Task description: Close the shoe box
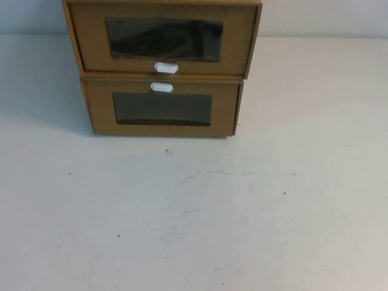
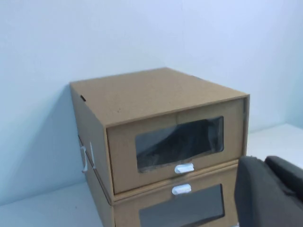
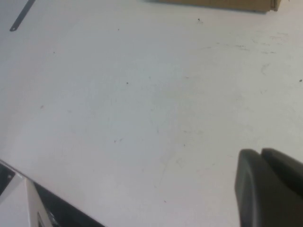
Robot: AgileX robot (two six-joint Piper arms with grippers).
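Fingers [image 2: 251,189] of left gripper [image 2: 265,165] together, clamped on nothing; at lower right of left wrist view, raised, near the front of the stack. Fingers [image 3: 248,184] of right gripper [image 3: 261,156] likewise together and empty; at lower right of right wrist view, above bare table [image 3: 142,118], well apart from the boxes.

Shoe box [image 1: 91,42] at top centre of high view, stacked on lower box [image 1: 100,112]; window [image 1: 163,39] facing the camera, pull tab [image 1: 165,68] beneath it.

Handling, as judged: light, stiff cardboard; window film probably thin and yielding. Press on the cardboard border beside the tab, not on the window. Expect the stack to slide on the smooth table under a hard push.

High view: both fronts square-on, upper front seemingly standing forward of the lower; no gripper visible. Left wrist view only: top panel, side wall. Right wrist view: a cardboard strip at the upper edge, nothing more of the boxes.
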